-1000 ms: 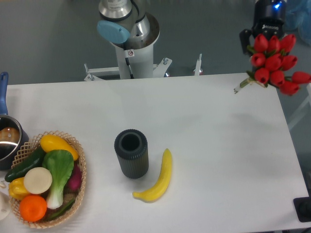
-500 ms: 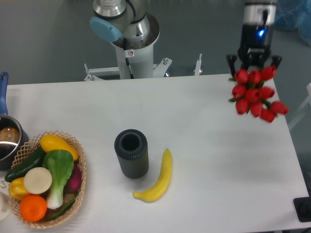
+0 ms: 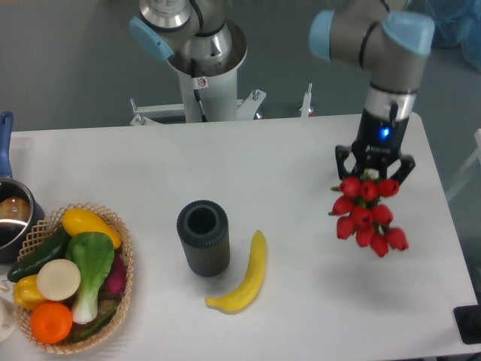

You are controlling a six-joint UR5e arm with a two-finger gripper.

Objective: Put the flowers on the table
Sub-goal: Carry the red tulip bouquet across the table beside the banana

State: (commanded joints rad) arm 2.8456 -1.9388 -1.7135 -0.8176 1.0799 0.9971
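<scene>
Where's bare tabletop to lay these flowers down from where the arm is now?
Bare table lies right of the banana, below the flowers held in the end effector, out to the right edge. The back strip behind the black cylinder is bare too. The left end is crowded: produce basket and pot.

White table [image 3: 301, 150]; dark cylinder [image 3: 203, 238], banana [image 3: 244, 280], basket [image 3: 124, 293], pot [image 3: 11, 218]
</scene>
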